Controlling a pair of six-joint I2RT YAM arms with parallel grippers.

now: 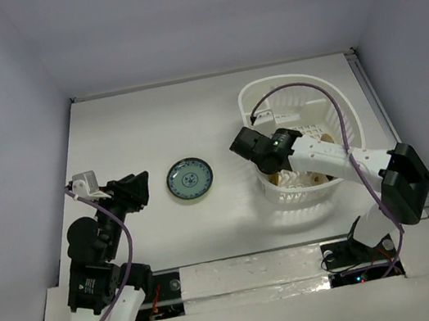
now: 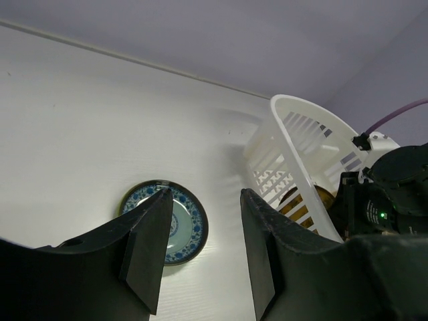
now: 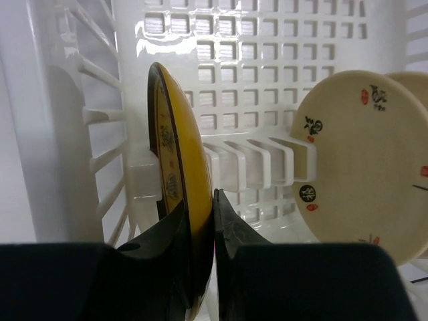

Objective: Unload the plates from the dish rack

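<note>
The white dish rack stands at the right of the table; it also shows in the left wrist view and the right wrist view. My right gripper is inside it, shut on the rim of a golden-tan plate that stands on edge in the rack's slots. A cream plate with dark marks stands to its right. A blue-patterned plate lies flat on the table, also seen in the left wrist view. My left gripper is open and empty, left of that plate. Other plates are hidden.
The table's left edge runs near my left arm. A purple cable arcs over the rack. The rack's slatted divider sits between the two standing plates.
</note>
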